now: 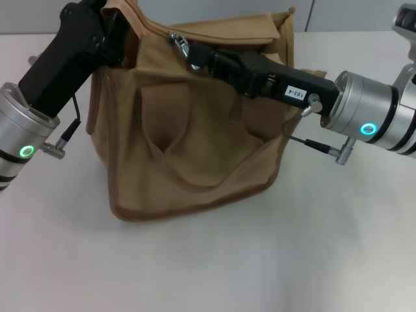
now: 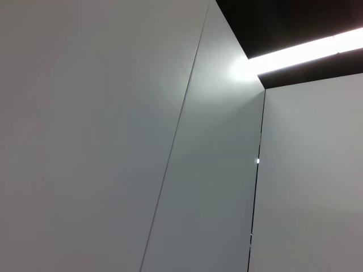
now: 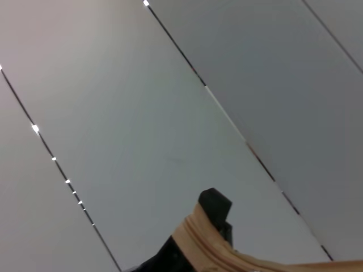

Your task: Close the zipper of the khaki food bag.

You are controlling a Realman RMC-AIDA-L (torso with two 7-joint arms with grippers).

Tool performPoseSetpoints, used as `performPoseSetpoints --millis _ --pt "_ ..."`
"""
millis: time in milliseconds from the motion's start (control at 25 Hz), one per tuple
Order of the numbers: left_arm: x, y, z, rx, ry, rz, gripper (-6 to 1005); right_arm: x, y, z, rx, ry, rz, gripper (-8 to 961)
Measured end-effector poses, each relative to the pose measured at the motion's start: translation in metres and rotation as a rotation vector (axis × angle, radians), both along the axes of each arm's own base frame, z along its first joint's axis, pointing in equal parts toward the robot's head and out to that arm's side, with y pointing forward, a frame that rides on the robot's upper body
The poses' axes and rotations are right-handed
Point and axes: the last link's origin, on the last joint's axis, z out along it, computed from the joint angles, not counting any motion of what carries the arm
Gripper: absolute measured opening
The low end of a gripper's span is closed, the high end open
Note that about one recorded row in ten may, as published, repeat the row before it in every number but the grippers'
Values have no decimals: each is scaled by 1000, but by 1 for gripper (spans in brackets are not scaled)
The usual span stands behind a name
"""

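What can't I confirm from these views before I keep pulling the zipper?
- Head view: left gripper fingertips, out of frame above the khaki food bag's corner.
- Head view: right gripper at the silver pull tab; actual pinch unclear.
- Zipper track: mostly visible above the right arm.
- Left wrist view: only wall panels.
- Right wrist view: only a tan fabric edge, black gripper fingers and wall panels.

Both arms [image 1: 58, 65] [image 1: 279, 84] crowd the bag [image 1: 195, 162] top; table [image 1: 208, 266] in front lies free.
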Motion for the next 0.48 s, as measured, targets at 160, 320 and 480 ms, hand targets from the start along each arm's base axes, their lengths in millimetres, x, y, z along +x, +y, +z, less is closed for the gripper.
performPoseSetpoints --millis 160,320,480 --pt "-2 0 1 7 -3 7 7 5 1 1 10 -7 -23 -2" --pt "-6 -1 4 17 -5 21 7 11 2 4 24 -4 -49 -2" --pt "-9 -2 6 30 -13 38 7 18 2 8 43 8 -80 -2"
